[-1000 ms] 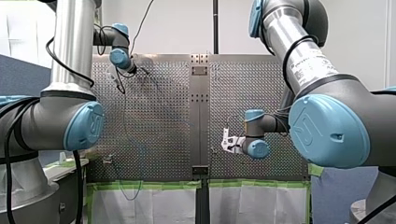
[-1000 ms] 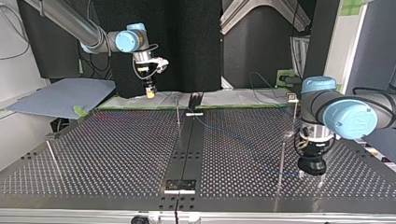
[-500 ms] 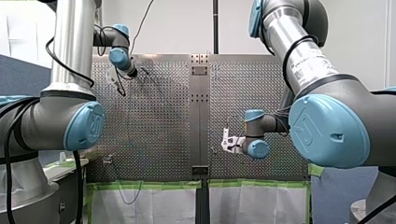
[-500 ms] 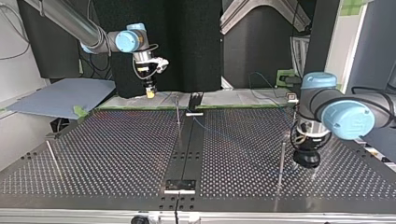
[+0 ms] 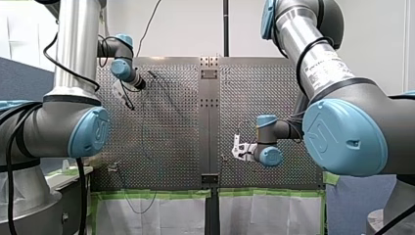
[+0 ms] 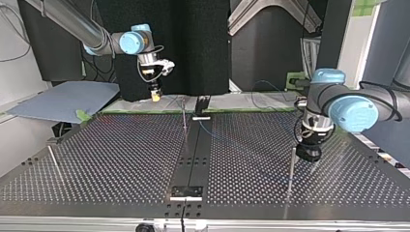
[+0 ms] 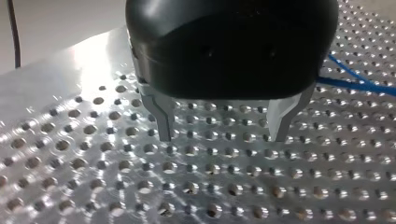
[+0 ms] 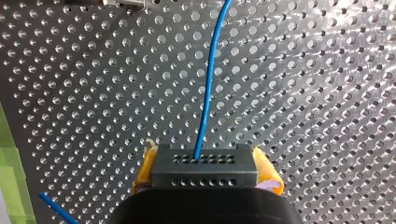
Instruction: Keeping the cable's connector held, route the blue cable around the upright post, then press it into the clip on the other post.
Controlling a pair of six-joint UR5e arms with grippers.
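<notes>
In the right wrist view my right gripper [image 8: 204, 164] is shut, yellow pads on either side of a dark grey connector [image 8: 204, 175]. The blue cable [image 8: 209, 88] leaves the connector and runs ahead over the perforated plate. At the top view's back left, that right gripper [image 6: 155, 96] hangs above the table's far edge. My left gripper [image 7: 224, 137] is open over the plate, with nothing between its metal fingers; the blue cable [image 7: 348, 80] passes beside it. At the top view's right, my left gripper [image 6: 309, 154] hovers just behind an upright post [image 6: 291, 169].
A thin post [image 6: 184, 116] stands near the dark centre strip [image 6: 193, 159]. Another post [image 6: 53, 162] leans at the top view's left. A small clip-like part [image 6: 300, 102] sits behind my left arm. Green tape [image 5: 156, 195] lines the table's edge.
My left gripper has moved mostly downward. The slack cable has shifted. The right arm has stayed still.
</notes>
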